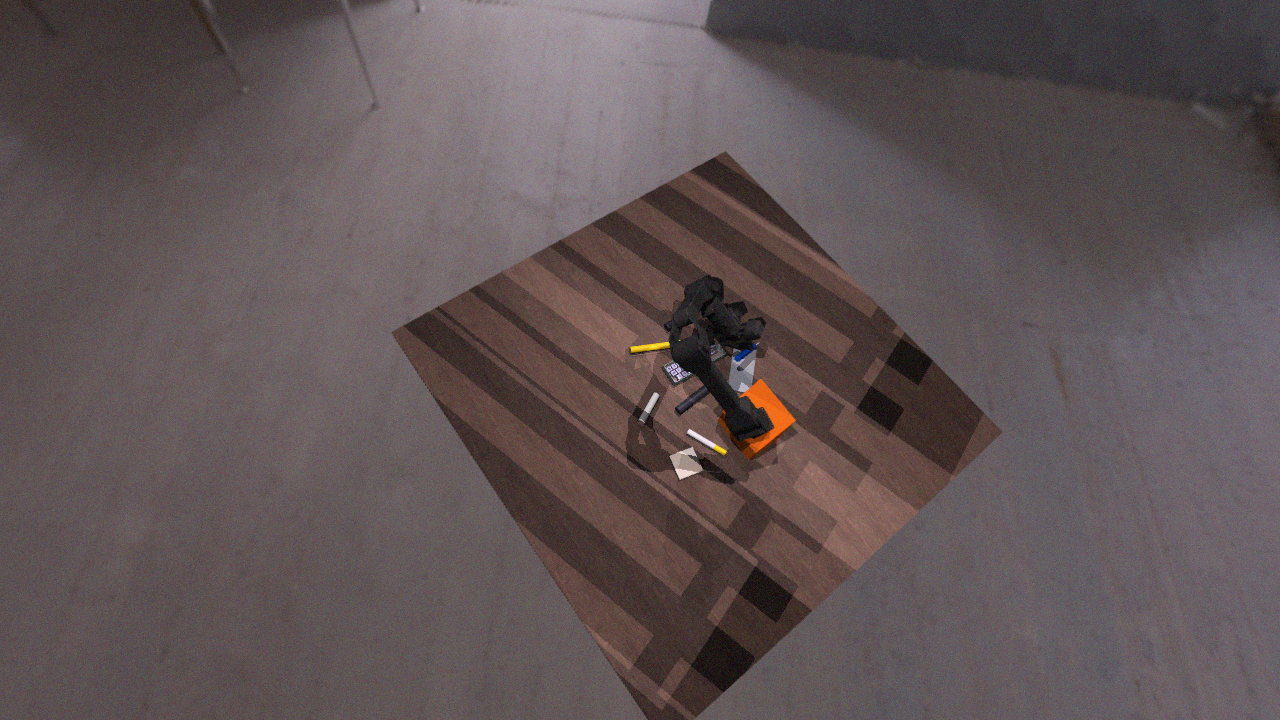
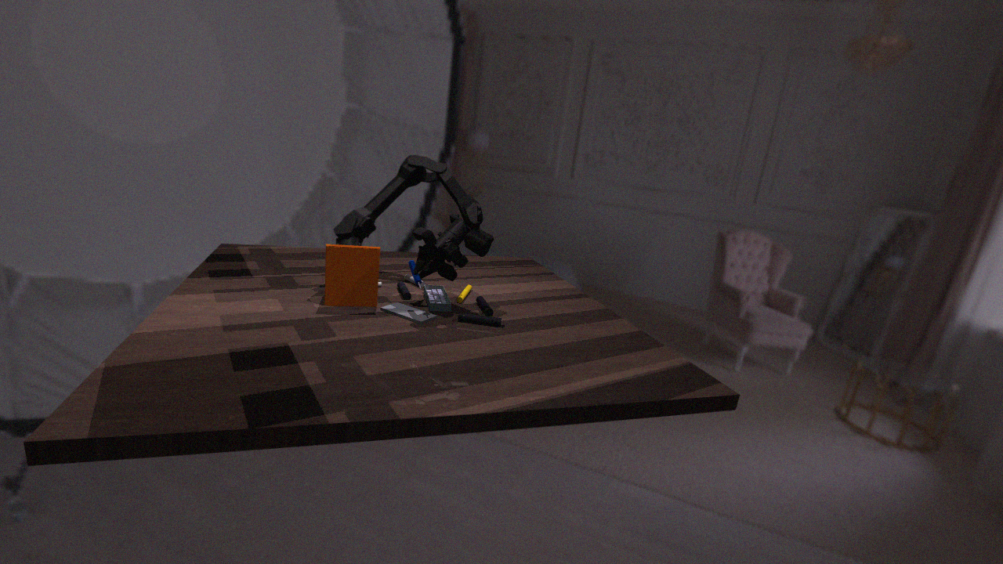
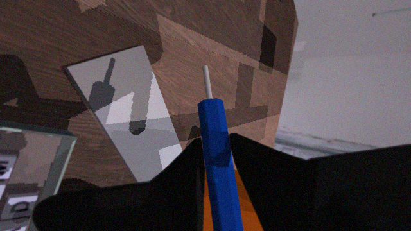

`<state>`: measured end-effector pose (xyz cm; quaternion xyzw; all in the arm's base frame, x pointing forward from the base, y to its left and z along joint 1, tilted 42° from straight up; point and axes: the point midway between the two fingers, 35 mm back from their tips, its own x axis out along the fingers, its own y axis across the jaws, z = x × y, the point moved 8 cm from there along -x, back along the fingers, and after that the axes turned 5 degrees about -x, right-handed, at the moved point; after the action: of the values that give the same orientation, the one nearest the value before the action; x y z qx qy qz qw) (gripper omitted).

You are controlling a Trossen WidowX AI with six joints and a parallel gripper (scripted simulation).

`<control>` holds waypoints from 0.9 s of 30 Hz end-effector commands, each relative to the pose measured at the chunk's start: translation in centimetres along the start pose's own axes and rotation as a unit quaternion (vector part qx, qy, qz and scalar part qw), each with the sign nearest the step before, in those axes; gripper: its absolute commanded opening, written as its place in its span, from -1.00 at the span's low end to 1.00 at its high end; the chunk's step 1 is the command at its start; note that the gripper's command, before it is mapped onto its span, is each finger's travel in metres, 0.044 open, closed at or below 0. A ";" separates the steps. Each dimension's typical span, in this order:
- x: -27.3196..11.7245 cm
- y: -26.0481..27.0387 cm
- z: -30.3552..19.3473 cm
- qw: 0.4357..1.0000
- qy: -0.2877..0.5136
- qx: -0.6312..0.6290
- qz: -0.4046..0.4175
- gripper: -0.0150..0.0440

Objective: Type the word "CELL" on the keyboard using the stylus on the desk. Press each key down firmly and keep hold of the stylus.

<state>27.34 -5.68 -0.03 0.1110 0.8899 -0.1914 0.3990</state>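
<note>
The table (image 3: 180, 74) looks like wood, matt, with grain running along planks of light and dark brown. The stylus (image 3: 218, 154) has a smooth blue plastic-looking body and a pale, matt tip. The hand (image 3: 216, 151) is plain matt black. At left of the wrist view, a grey sheet (image 3: 128, 109) looks flat and smooth.

A dim room is seen — grey floor (image 2: 631, 490), panelled wall (image 2: 666, 126). A pink tufted armchair (image 2: 761, 301) is set near a leaning mirror (image 2: 876, 280) and a gold wire basket (image 2: 887, 413).
</note>
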 end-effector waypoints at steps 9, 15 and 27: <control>-2.9 2.8 -2.0 0.966 -0.043 -0.251 -0.049 -0.49; -4.1 4.2 -3.2 0.924 -0.055 -0.371 -0.078 -0.49; -6.2 6.8 -6.0 0.794 -0.062 -0.588 -0.140 -0.49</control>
<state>29.67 1.84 5.69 -0.2411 0.8336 0.2634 0.4214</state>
